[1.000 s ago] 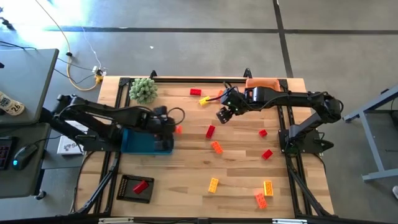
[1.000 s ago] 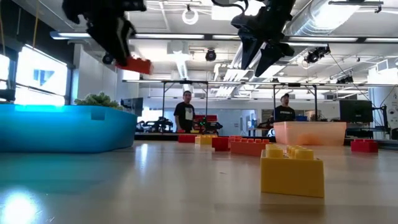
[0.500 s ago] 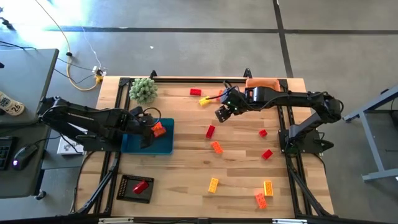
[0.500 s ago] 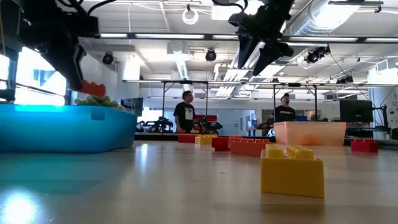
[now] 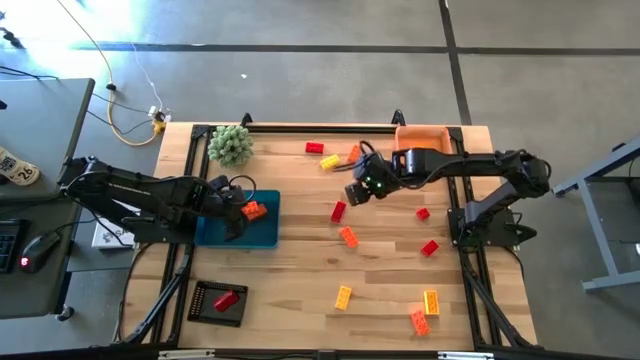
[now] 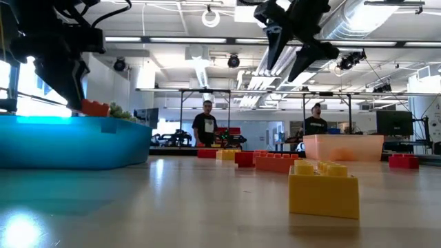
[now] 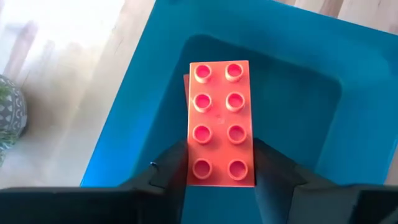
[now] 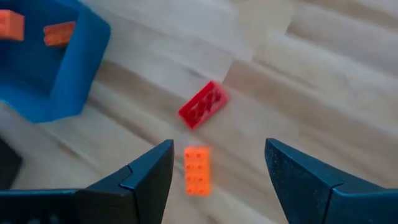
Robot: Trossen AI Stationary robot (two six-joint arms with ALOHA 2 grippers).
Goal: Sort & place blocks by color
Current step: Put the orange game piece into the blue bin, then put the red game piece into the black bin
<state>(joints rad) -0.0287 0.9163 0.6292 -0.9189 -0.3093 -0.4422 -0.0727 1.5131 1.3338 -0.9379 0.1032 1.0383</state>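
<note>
Overhead, table-level, two close wrist views

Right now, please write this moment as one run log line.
left gripper: over blue tray, orange block between fingers | right gripper: open above red block | phase: dropping orange block

Wooden table (image 5: pixel 300 270) with scattered blocks (image 5: pixel 343 297)

Both arms are black throughout: slim tubular links joined by bulkier rounded joint housings, each rising from a dark base frame at its own edge of the table. Thin black cables loop along the links behind the jaws. The left gripper (image 7: pixel 221 177) ends in two flat, matte, wedge-shaped fingers. The right gripper (image 8: pixel 217 171) has broader, angular fingers with bevelled edges; a small green spot behind its jaws is perhaps an indicator light.
</note>
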